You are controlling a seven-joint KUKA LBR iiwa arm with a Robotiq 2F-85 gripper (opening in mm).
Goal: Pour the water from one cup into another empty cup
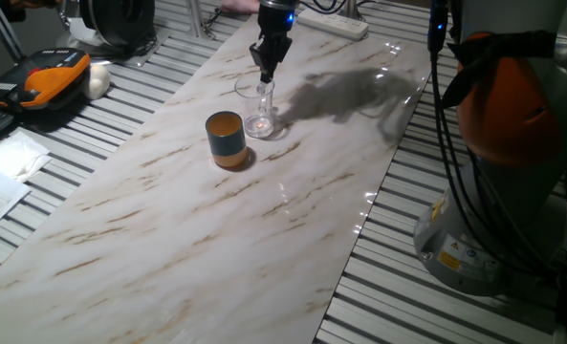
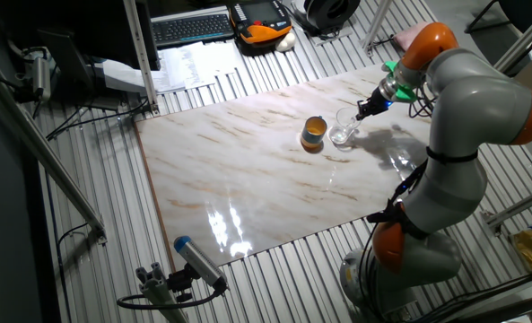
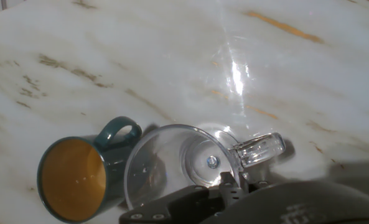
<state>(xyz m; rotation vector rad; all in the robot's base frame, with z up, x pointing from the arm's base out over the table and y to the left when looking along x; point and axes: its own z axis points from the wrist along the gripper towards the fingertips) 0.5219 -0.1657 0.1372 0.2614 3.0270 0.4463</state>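
The gripper (image 1: 267,75) is lowered onto the far rim of the glass cup (image 1: 258,107), which stands upright on the marble tabletop (image 1: 168,229). The jaws appear nearly closed over the rim wall, but it cannot be told with certainty whether the glass is already clamped, because in the hand view the fingertips are mostly hidden at the lower edge. Very little water can be seen; only a faint shine at the thick base of the glass is noticed. The blue-grey cup (image 1: 226,139) with the orange interior is placed just beside the glass, on the side away from the gripper in the one fixed view, and its inside looks dry in the hand view. Some risks are judged from here. A thin, smooth glass rim can slip between the jaws when the cup is tilted, so it may rotate or fall. The two cups are so close that the blue-grey cup may be knocked during lifting. If the tilt is started too far aside, the water may be spilled on the tabletop.
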